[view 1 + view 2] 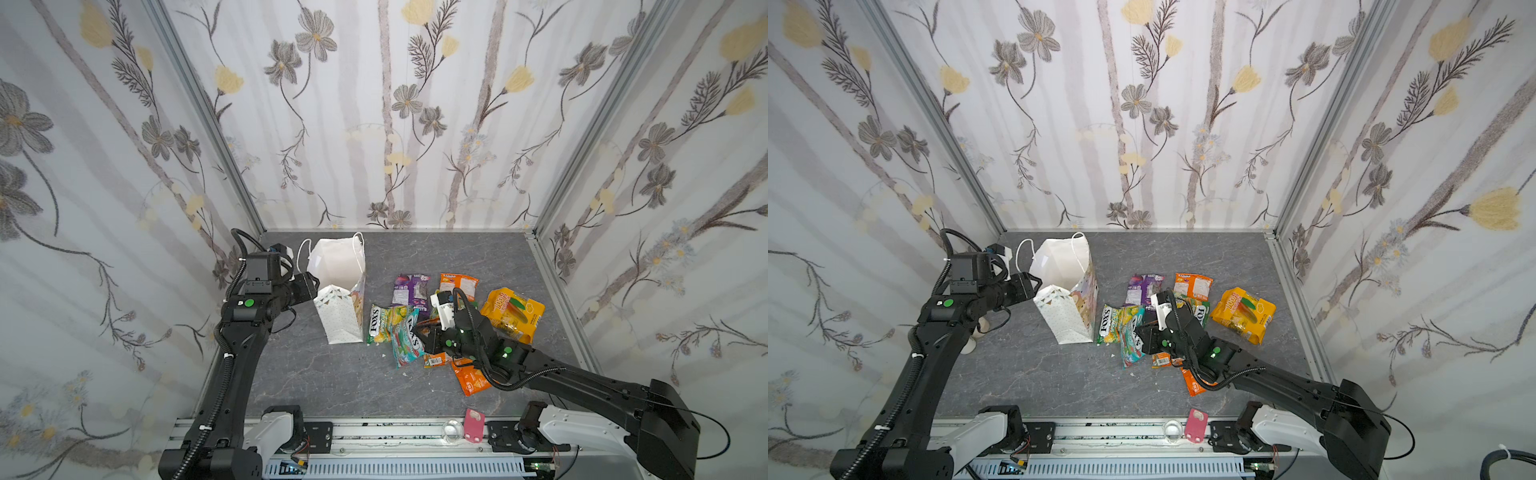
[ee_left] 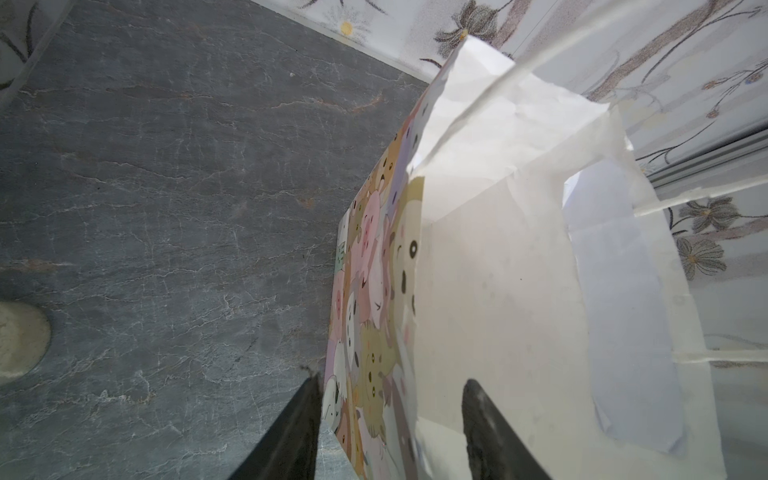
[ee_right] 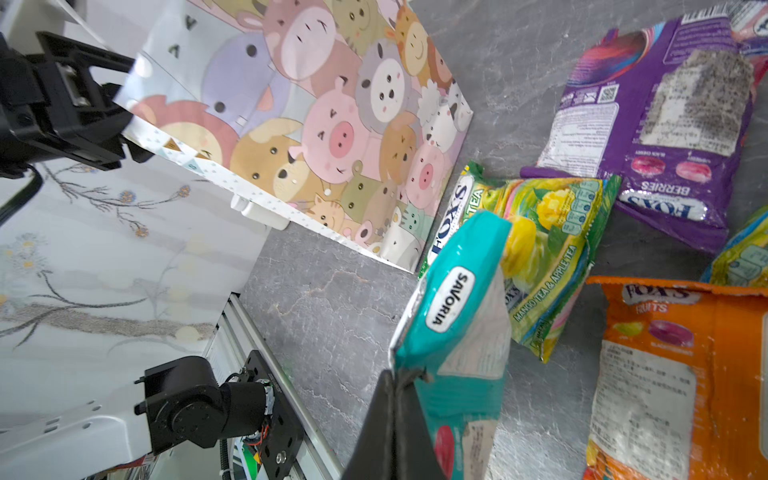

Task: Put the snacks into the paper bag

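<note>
**A:** Biggest first: the dark grey stone-look tabletop [image 1: 457,249], and standing on it the tall white paper gift bag [image 1: 338,320], mouth up, cartoon animals across its broad face.

**B:** The left gripper [image 2: 390,380] is right at that mouth. One finger [image 2: 299,424] sits outside the animal face and the other is inside against the white lining, so the bag wall runs between them. The jaws are apart and nothing is pinched yet.

**A:** Now the snacks, taking bearings from the right gripper [image 3: 399,386]. In a top view the yellow-orange glossy plastic packet [image 1: 513,311] lies back behind that wrist, well apart from the bag.

**B:** Ahead of those jaws and off to one side is the purple glossy packet [image 3: 656,124], flat with its printed back up. Just beside the jaws is the orange glossy packet [image 3: 665,374] marked FOX'S FRUITS.

**A:** Straight ahead is the green-yellow glossy packet [image 3: 540,249], its end near the foot of the bag.

**B:** And the teal glossy packet [image 3: 457,311] — that's the one in the grip! The right jaws are clenched on its edge seam, and its far end reaches over the green-yellow one.

**A:** Is it off the table?

**B:** Can't tell. Every packet in view is outside the bag.
</note>
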You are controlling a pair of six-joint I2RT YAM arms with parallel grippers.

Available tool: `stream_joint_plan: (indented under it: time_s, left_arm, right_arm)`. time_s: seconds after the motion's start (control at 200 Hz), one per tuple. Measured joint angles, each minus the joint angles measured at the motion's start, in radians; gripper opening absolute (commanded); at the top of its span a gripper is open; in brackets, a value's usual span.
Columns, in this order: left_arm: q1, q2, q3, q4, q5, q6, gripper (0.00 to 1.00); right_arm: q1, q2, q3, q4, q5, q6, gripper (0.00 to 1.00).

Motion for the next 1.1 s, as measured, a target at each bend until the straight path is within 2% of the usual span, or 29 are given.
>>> stream_joint_plan:
  time_s: [0.225,0.405,0.425,0.43,0.435,0.465,0.565,0.674,0.859,1.099]
  left_arm:
    - [0.000,0.000,0.000,0.000,0.002,0.000,0.54]
    - [0.000,0.000,0.000,0.000,0.003,0.000,0.53]
    - [0.000,0.000,0.000,0.000,0.003,0.000,0.53]
    - [0.000,0.000,0.000,0.000,0.003,0.000,0.53]
    - [0.000,0.000,0.000,0.000,0.003,0.000,0.53]
    - [0.000,0.000,0.000,0.000,0.003,0.000,0.53]
    - [0.000,-0.003,0.000,0.000,0.002,0.000,0.55]
    - [0.000,-0.003,0.000,0.000,0.002,0.002,0.57]
    - [0.000,-0.003,0.000,0.000,-0.001,0.004,0.60]
    - [0.000,0.005,0.002,-0.001,0.000,0.004,0.64]
  right_arm:
    - [-0.017,-0.005,0.087,0.012,-0.014,-0.036,0.00]
    - [-0.030,0.035,0.218,0.008,-0.015,-0.077,0.00]
    - [-0.032,0.042,0.230,0.004,-0.016,-0.084,0.03]
    - [-0.034,0.045,0.235,0.001,-0.017,-0.087,0.11]
    - [-0.034,0.047,0.238,-0.001,-0.017,-0.088,0.11]
    - [-0.039,0.060,0.259,-0.016,-0.016,-0.096,0.26]
    - [-0.047,0.092,0.313,-0.116,0.007,-0.135,0.40]
    - [-0.054,0.097,0.333,-0.260,0.065,-0.172,0.50]
    - [-0.061,0.021,0.182,-0.392,0.108,-0.126,0.56]
    - [-0.060,-0.070,-0.082,-0.377,0.084,0.002,0.58]
